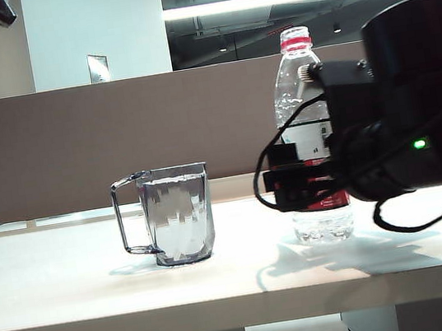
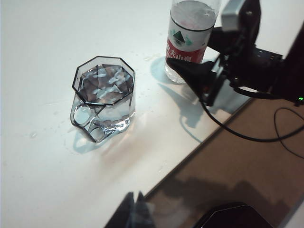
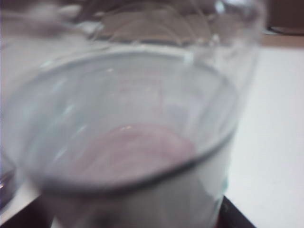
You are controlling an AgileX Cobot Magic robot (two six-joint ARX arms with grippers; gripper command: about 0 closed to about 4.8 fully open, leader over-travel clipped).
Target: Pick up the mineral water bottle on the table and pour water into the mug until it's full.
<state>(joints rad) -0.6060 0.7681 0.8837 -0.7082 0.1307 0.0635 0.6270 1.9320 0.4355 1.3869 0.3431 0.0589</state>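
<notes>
The mug [image 1: 178, 214] stands on the table [image 1: 72, 279] w/ water up close to its rim, so the pour looks done or nearly so. The bottle [image 1: 308, 131] is upright on the table, right of the mug and apart from it, cap off, a little water left at its bottom. What's left, judging by this: prob. only getting the arm clear, unless the mug needs topping up.

Right gripper [image 1: 302, 176] is at the bottle's label, about mid-height. In the left wrist view its dark fingers [image 2: 192, 71] reach to the label, one each side; whether they press it or have let go can't be told from the pics. The right wrist view is filled by the blurred bottle, very close.

Left gripper [image 2: 134, 209] hangs off the table edge, well away from mug and bottle, holding nothing; only its tips show, and they are shut.
</notes>
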